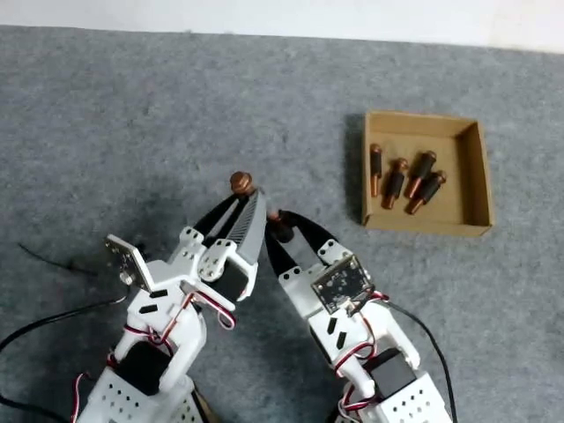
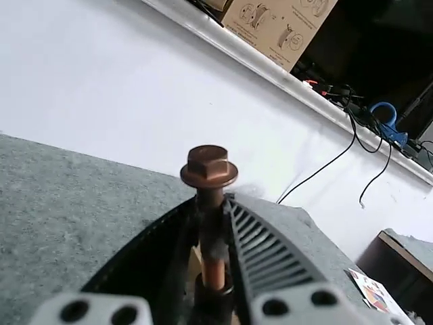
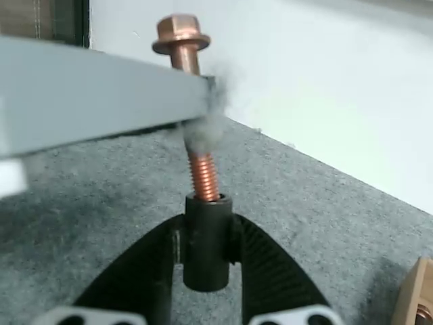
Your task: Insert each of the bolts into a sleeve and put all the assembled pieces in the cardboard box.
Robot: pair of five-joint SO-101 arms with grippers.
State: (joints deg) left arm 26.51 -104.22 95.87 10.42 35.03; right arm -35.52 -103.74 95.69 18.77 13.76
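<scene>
My left gripper (image 1: 247, 196) is shut on a copper bolt (image 1: 241, 183), gripping its shaft just below the hex head (image 2: 208, 166). My right gripper (image 1: 280, 226) is shut on a black sleeve (image 3: 206, 240), held upright right beside it. The bolt's threaded end (image 3: 203, 177) sits in the top of the sleeve, with most of the shaft still outside. A finger (image 3: 101, 95) of the left gripper crosses the right wrist view. The cardboard box (image 1: 423, 227) lies to the right on the grey mat with several assembled pieces (image 1: 407, 181) inside.
Both arms meet near the middle of the grey mat (image 1: 132, 123). Black cables (image 1: 53, 264) trail off at the lower left. The box's corner (image 3: 416, 298) shows close to the right gripper. A white strip borders the mat's far edge.
</scene>
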